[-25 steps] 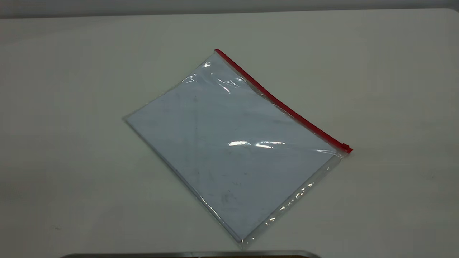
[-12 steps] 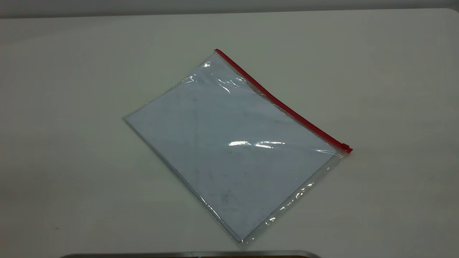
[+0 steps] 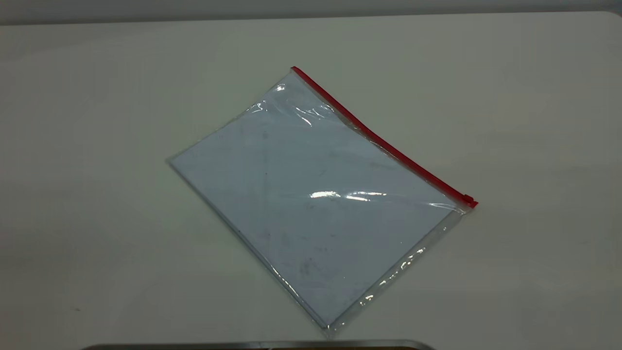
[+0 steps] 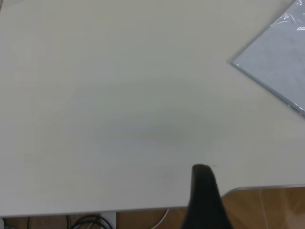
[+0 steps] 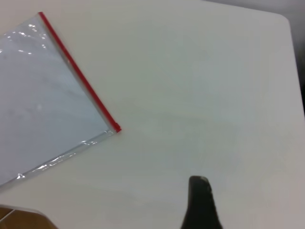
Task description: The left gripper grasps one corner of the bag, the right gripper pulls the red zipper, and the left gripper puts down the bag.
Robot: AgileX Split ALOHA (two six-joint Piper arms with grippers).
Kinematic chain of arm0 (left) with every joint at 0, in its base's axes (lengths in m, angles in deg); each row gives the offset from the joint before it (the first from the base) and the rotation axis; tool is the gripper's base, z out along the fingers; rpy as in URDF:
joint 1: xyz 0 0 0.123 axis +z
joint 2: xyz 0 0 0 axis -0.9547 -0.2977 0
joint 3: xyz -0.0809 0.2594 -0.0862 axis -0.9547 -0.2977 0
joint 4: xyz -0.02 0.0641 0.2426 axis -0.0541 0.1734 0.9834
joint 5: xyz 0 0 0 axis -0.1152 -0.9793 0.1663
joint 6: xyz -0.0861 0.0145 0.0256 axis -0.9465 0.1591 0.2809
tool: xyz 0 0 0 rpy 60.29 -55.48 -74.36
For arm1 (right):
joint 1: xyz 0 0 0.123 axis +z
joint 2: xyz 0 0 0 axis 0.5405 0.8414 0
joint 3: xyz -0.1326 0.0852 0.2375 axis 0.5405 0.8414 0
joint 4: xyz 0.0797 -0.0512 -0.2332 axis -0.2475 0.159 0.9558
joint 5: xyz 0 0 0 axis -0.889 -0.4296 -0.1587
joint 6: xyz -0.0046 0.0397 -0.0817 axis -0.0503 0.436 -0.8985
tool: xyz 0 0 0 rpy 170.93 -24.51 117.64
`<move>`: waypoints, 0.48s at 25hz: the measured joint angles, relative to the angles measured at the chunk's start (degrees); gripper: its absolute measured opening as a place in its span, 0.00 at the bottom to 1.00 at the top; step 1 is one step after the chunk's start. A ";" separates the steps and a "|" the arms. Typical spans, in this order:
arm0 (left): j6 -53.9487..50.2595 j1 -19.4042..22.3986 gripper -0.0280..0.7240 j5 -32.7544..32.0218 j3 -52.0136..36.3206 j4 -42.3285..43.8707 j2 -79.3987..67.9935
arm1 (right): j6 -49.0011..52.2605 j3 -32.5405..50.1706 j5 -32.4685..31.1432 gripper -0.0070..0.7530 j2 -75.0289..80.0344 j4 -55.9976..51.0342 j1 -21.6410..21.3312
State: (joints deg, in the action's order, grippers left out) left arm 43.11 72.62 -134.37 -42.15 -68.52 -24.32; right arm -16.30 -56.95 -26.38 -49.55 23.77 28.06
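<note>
The bag (image 3: 316, 194) is laid flat and askew near the middle of the pale bench (image 3: 97, 243), one corner pointing toward the near edge. The red zipper (image 3: 384, 141) is carried along its far-right long edge, with the small slider tab (image 3: 469, 199) seated at the right end. The corner of the bag (image 3: 461, 210) beside that tab is clear plastic and rests on the bench. Wide bare bench is left on every side of the bag but the near one, most of all to left and right.

In the left wrist view only one dark finger of the left hand (image 4: 205, 198) is seen, cut off by the frame, above bare bench well apart from the bag; whether it is released or clenched cannot be told. The right hand (image 5: 200, 202) is likewise shown as a single dark finger, apart from the slider end, its state also impossible to tell. Neither hand appears in the exterior view.
</note>
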 joint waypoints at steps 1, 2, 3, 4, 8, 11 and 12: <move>0.00 0.00 0.82 0.00 0.00 0.00 0.00 | 0.61 0.00 0.00 0.77 0.00 0.65 0.00; 0.00 0.00 0.82 0.00 0.00 0.00 0.00 | 1.14 0.00 0.00 0.77 0.00 1.18 0.00; 0.00 0.00 0.82 0.00 0.00 0.00 0.00 | 1.73 0.00 0.00 0.77 0.00 1.76 0.00; 0.00 0.00 0.82 0.00 0.00 0.00 0.00 | 2.46 0.00 0.06 0.77 0.00 2.32 0.00; 0.00 0.00 0.82 0.00 0.00 0.00 0.00 | 6.32 0.00 0.17 0.77 0.00 4.96 0.00; 0.00 0.00 0.82 0.00 0.00 0.00 0.00 | 9.14 0.02 0.22 0.77 0.00 6.79 0.00; 0.00 0.00 0.82 0.00 0.00 0.00 0.00 | 9.64 0.02 0.22 0.77 0.00 6.89 0.00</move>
State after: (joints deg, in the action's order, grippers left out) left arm 43.11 72.62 -134.37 -42.15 -68.52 -24.32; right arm -6.66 -56.93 -26.16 -49.55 30.66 28.06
